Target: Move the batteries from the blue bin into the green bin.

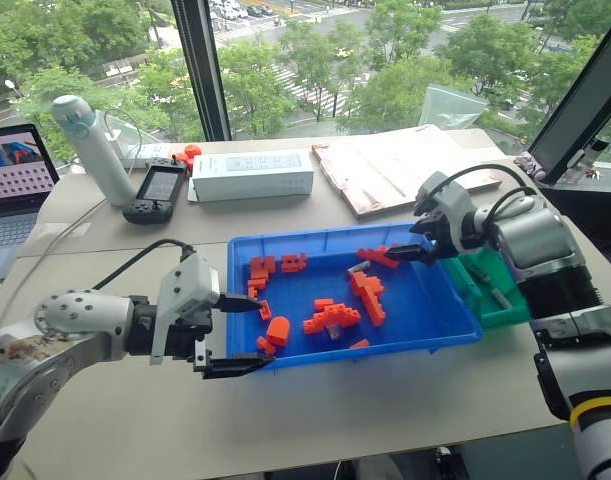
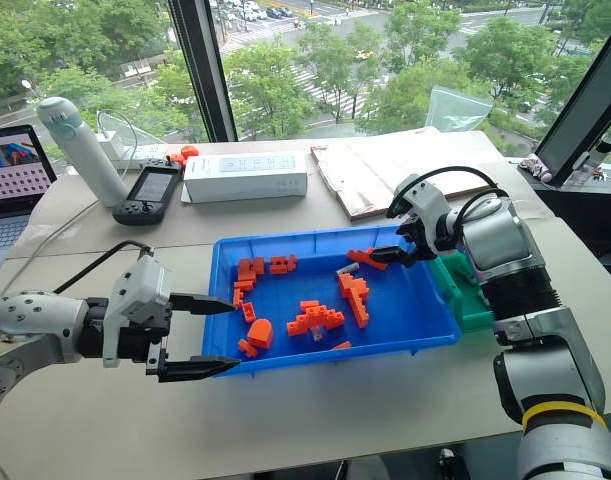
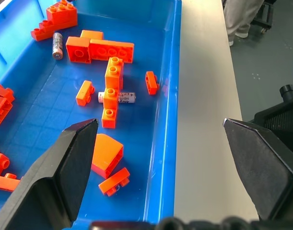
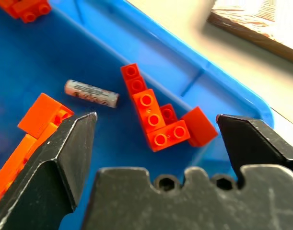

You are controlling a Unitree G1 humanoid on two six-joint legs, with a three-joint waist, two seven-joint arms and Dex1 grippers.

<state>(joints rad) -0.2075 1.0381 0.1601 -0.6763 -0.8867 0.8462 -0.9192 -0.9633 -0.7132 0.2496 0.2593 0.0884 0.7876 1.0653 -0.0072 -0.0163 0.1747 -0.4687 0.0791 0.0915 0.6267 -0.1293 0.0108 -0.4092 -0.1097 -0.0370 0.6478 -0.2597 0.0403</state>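
Two batteries (image 3: pixel 57 45) in blue bin (image 1: pixel 455 318); both grippers (image 1: pixel 232 335) (image 1: pixel 417 252) spread wide, empty.

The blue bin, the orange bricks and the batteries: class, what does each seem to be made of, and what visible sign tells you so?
The blue bin: seemingly moulded plastic, smooth, slightly glossy, with a moulded grid on its floor.
The orange bricks: probably hard plastic, evenly coloured, with round studs and a soft sheen.
The batteries: likely metal cells in a printed grey wrapper; one end looks bare and silvery, though the casing itself stays uncertain.
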